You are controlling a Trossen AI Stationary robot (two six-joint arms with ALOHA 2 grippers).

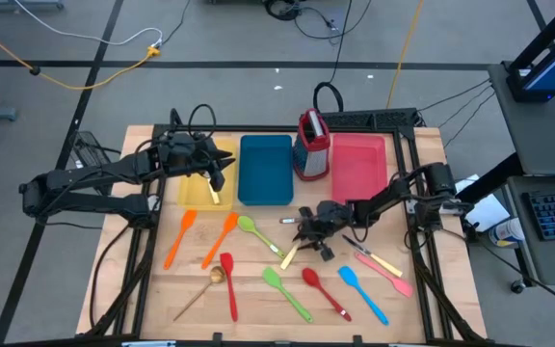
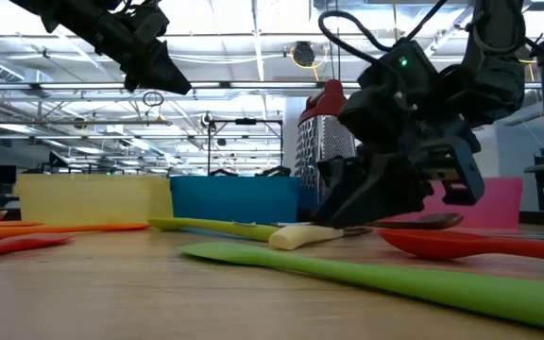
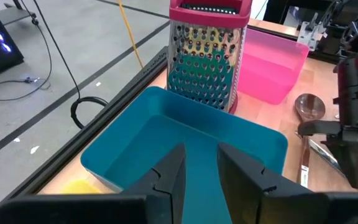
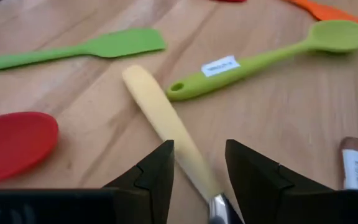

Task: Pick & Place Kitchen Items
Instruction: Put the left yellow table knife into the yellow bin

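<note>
Left claw [image 1: 218, 173] above yellow tray [image 1: 198, 193], fingers parted slightly, holding nothing. Smooth orange spatulas [image 1: 180, 236] flat on pale wood tabletop [image 1: 258, 299]. Blue tray [image 1: 265, 171], perforated steel grater [image 1: 311, 145] with red top, pink tray [image 1: 358, 164] in row. Right claw [image 1: 308, 229] low at tabletop centre, part open, fingers astride cream knife handle [image 4: 166, 121]; grip uncertain. Glossy green spoon [image 4: 272, 56] beside.
</note>
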